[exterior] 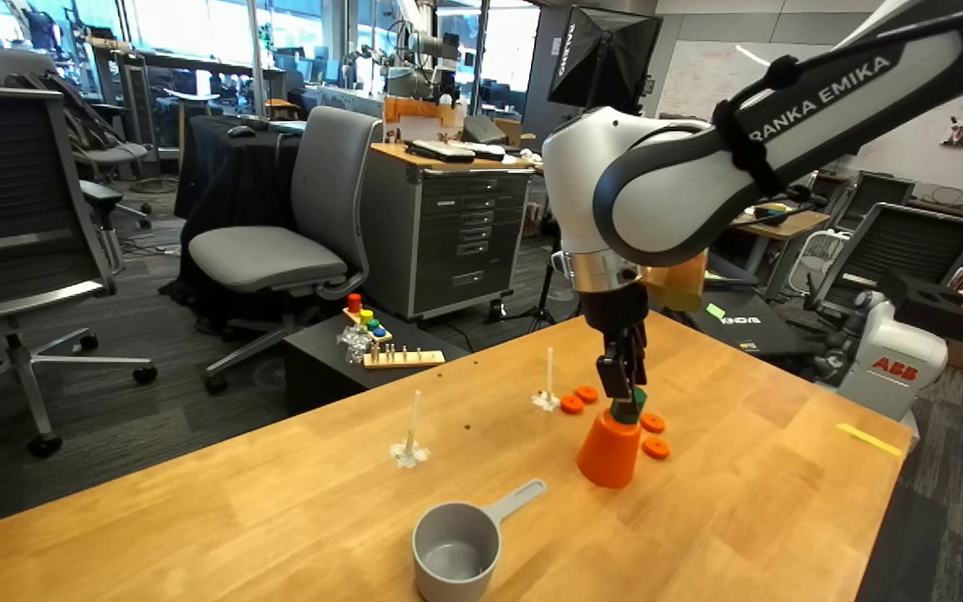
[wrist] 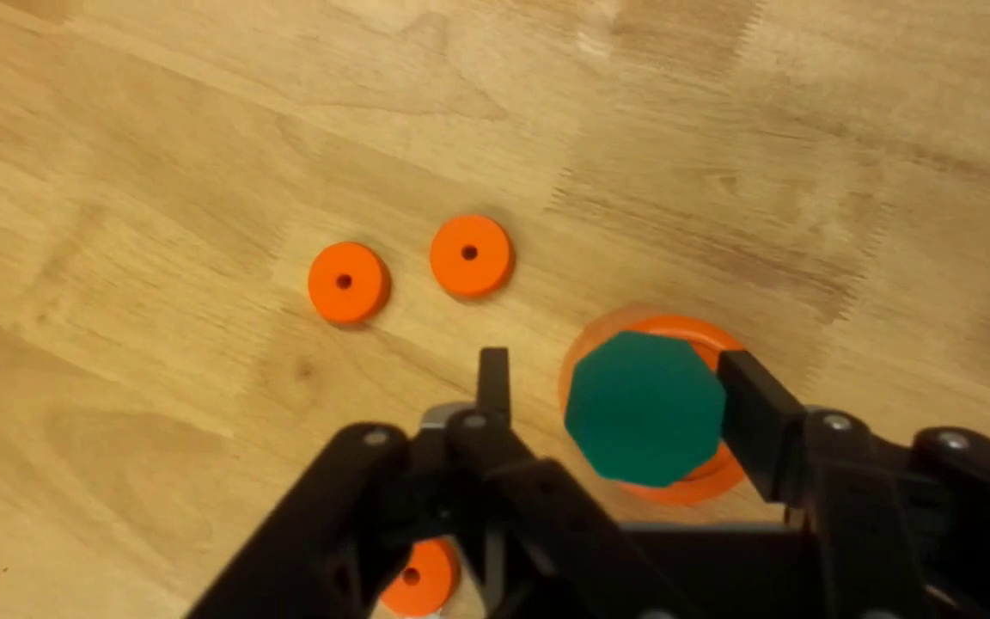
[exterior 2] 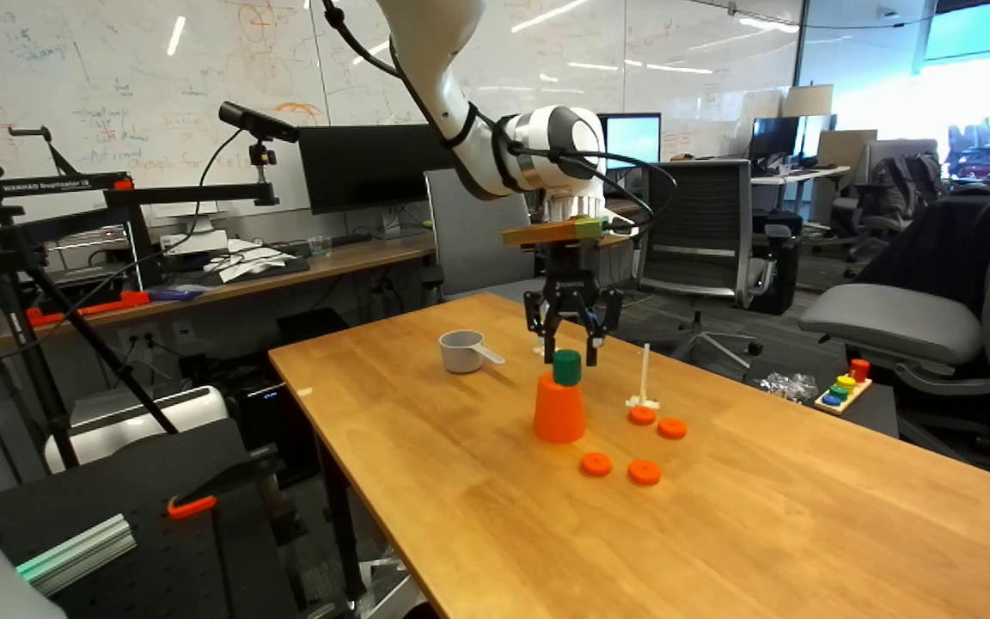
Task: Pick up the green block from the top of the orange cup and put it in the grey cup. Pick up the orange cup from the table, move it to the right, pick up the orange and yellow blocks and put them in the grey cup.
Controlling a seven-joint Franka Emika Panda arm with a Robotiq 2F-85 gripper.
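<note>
I find the claw point(exterior 2: 571, 352) spread, its fingers point(wrist: 757, 425) parted on either side of the green block point(exterior 2: 566, 370). In the wrist view, one finger overlaps the block's edge, and contact cannot be confirmed; the other stands apart from it. Containers, two noted. The orange cup point(exterior 2: 559, 413) stands beneath the claw, wide end down on the desk point(exterior: 741, 518), narrow end up, its inside hidden from view. The block rests on that narrow end, its many-sided green top facing the claw, with part of an orange rim showing around it; whether it is seated in a recess I cannot tell. The grey cup point(exterior: 458, 552) stands upright on the desk, well apart from the claw, mouth up, its flat handle point(exterior: 519, 499) extending toward the claw's side; in an exterior view its grey inner wall and floor are plainly visible. Four orange discs point(exterior 2: 642, 415) lie flat below the claw, near the orange cup; the three in the wrist view each show a small central hole. Two pale pegs point(exterior: 549, 372) stand upright on the desk, one near the claw, the other farther from it, each with whitish material at its base.
</note>
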